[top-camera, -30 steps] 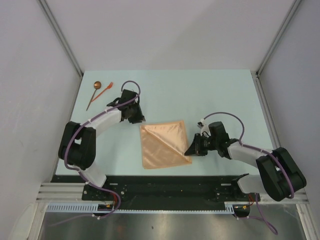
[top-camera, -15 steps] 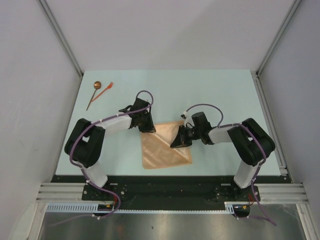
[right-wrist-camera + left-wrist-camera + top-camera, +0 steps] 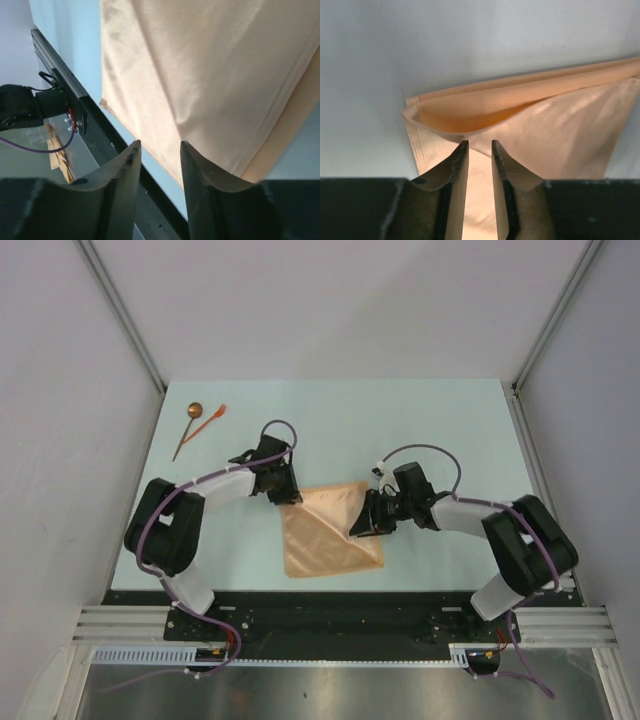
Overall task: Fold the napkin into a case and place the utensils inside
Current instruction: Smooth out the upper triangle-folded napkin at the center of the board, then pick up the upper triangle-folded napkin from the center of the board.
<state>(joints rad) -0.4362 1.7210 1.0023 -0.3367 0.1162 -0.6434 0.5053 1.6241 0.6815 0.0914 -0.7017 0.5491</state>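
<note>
Tan cloth shows in the slit between the nearly clenched left fingers (image 3: 454,170), at a corner of the napkin (image 3: 555,125); I cannot tell whether they pinch it. The right fingers (image 3: 122,172) hang parted over its opposite edge, apparently released. One loose layer gapes just ahead, so a pull catching only that ply could skew the fold. The spoon (image 3: 189,423) and fork (image 3: 212,421) lie well beyond the left fingers on the surface (image 3: 450,420).

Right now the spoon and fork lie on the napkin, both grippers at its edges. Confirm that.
Wrong: the top external view shows the spoon and fork at the table's far left corner, apart from the napkin. The left gripper and right gripper are at its edges.
</note>
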